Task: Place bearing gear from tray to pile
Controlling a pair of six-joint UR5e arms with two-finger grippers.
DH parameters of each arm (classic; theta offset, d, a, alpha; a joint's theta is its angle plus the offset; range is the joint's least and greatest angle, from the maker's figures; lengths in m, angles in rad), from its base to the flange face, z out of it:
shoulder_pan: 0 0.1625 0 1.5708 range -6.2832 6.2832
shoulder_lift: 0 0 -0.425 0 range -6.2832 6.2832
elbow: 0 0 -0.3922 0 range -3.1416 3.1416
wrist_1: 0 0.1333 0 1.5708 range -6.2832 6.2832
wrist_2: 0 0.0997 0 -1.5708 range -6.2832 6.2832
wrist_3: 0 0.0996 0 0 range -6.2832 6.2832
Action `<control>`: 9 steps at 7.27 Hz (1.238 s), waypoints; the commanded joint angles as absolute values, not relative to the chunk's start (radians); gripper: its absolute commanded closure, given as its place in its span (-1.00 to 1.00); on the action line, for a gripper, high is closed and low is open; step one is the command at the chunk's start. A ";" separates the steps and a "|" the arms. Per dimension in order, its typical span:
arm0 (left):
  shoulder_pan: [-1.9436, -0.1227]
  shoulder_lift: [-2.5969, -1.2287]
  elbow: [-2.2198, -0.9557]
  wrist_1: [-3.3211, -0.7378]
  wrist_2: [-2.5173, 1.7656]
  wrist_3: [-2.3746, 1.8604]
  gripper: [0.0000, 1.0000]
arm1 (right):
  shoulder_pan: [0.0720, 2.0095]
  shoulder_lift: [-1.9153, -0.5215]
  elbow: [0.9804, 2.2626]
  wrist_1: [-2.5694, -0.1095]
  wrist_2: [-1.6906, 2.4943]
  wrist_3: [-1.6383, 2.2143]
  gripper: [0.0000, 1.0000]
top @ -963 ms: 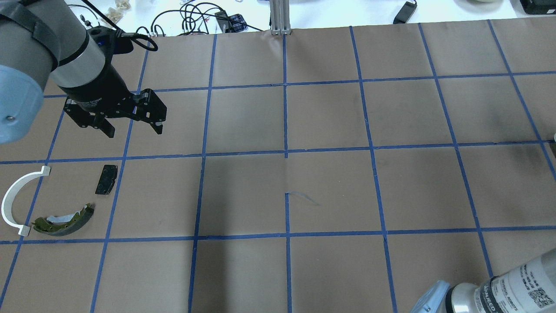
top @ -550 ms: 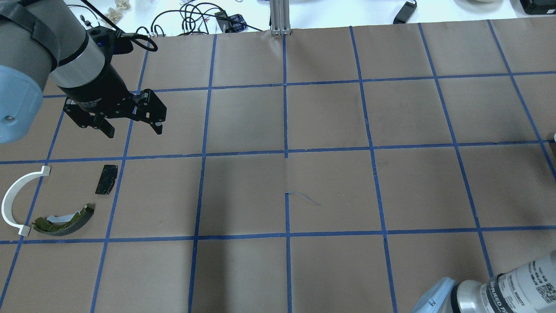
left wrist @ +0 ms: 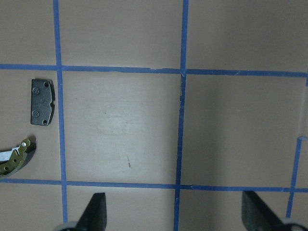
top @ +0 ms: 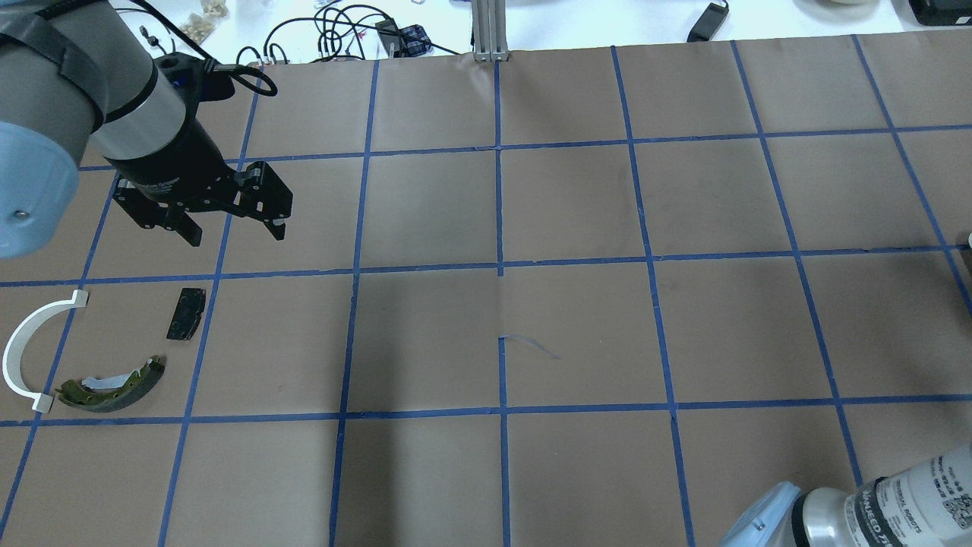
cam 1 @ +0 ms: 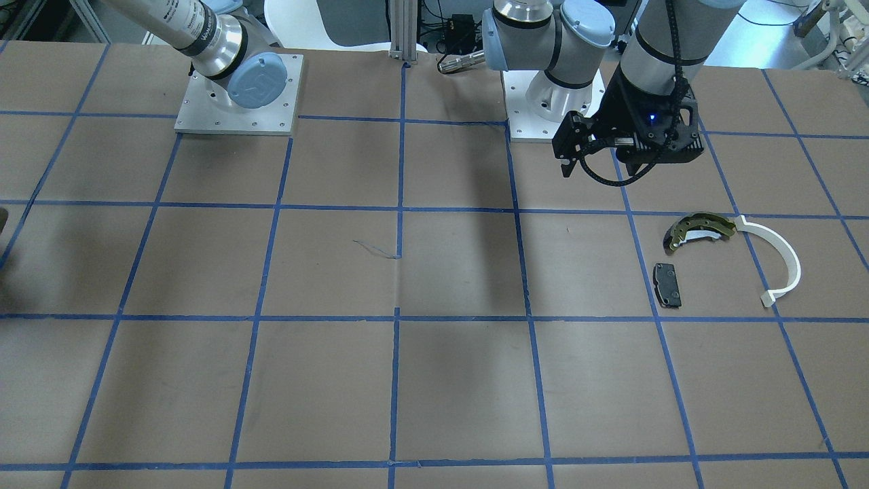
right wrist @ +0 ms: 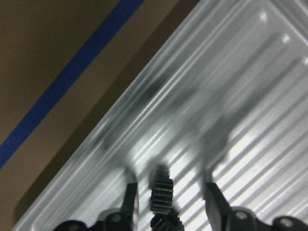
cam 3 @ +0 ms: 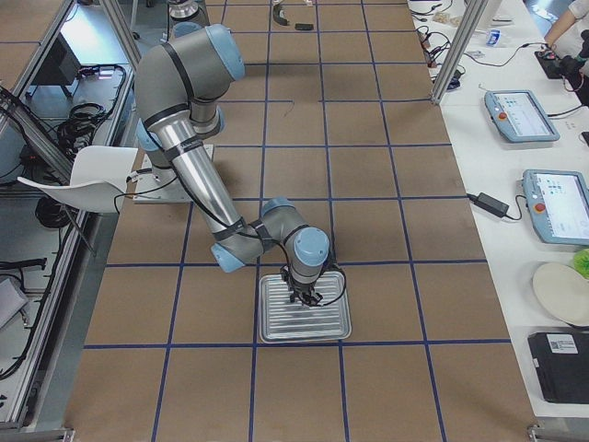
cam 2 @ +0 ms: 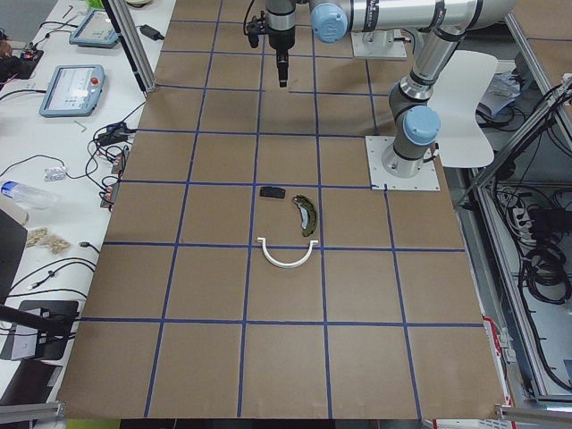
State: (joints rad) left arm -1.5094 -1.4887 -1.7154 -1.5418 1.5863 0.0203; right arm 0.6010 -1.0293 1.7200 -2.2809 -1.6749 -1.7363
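One bearing gear (right wrist: pixel 162 193), one ribbed tray (right wrist: pixel 231 96) — then one olive brake shoe (top: pixel 114 386), one white arc (cam 1: pixel 796 270), one black pad (top: pixel 186 313).

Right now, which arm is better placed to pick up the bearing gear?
The right. Its pincer hangs open over the tray with the bearing gear between its fingers. The left pincer is open beside the pile, far from the tray.

We see a wide table (top: pixel 577 205) covered in brown paper and marked into squares by blue tape (top: pixel 499 205). A white workbench (cam 2: pixel 36 134) runs along one long side, holding teach pendants (cam 2: pixel 70 89), loose black cables (top: pixel 342 30) and a water bottle (cam 2: pixel 22 192). A white chair (cam 3: pixel 87 180) stands off the opposite side, under bright, even light.
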 commanded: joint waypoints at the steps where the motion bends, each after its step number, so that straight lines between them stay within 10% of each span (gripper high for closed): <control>1: -1.509 -1.489 -1.720 -1.540 1.586 0.020 -1.00 | 0.606 -1.048 1.744 -2.283 -1.677 -1.720 0.38; 4: -1.509 -1.488 -1.721 -1.543 1.588 0.021 -1.00 | 0.609 -1.063 1.747 -2.281 -1.681 -1.709 0.92; 9: -1.509 -1.489 -1.721 -1.542 1.588 0.021 -1.00 | 0.872 -1.392 1.865 -2.163 -1.648 -1.331 0.97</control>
